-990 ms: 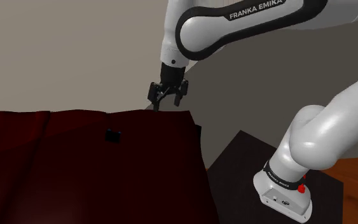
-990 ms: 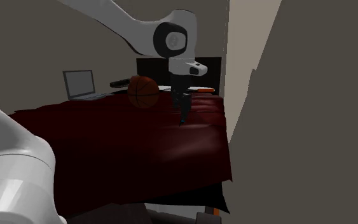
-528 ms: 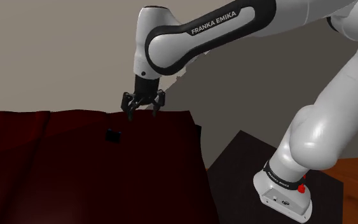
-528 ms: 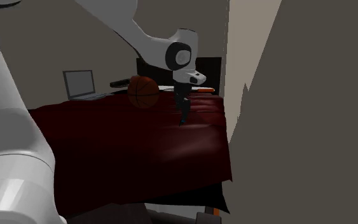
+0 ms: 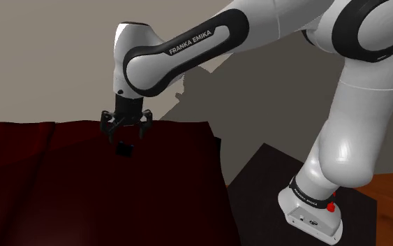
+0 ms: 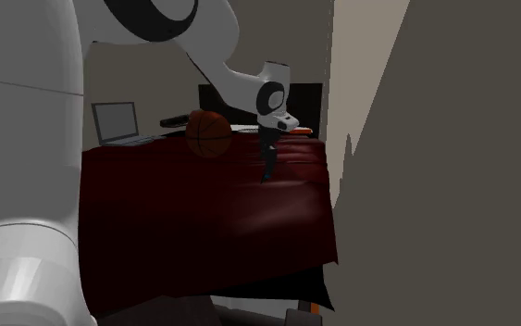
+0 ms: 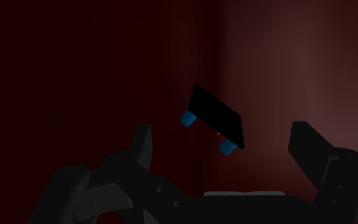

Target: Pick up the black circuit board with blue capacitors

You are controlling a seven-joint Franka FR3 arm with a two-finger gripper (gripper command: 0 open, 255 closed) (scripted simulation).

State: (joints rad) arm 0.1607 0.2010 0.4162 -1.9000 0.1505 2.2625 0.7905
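Observation:
A small black circuit board (image 5: 124, 149) lies on the dark red bedcover (image 5: 62, 189). In the wrist view the black circuit board (image 7: 215, 116) shows two blue capacitors (image 7: 187, 118) along its edge. My gripper (image 5: 125, 135) hangs open just above the board in the shoulder view, fingers apart with nothing between them. In the wrist view the open gripper (image 7: 225, 145) stands with the board lying beyond the gap, untouched. In the second exterior view the gripper (image 6: 269, 167) points down at the bedcover (image 6: 203, 213).
A brown basketball (image 6: 209, 134) and an open laptop (image 6: 117, 123) sit at the bed's far end. A wall (image 6: 434, 157) runs along the second exterior view's right. The arm's base (image 5: 313, 210) stands on a dark stand (image 5: 257, 182) beside the bed.
The arm has swung toward the shoulder view's left and come lower, bringing the open gripper from the bed's far corner to just above the circuit board.

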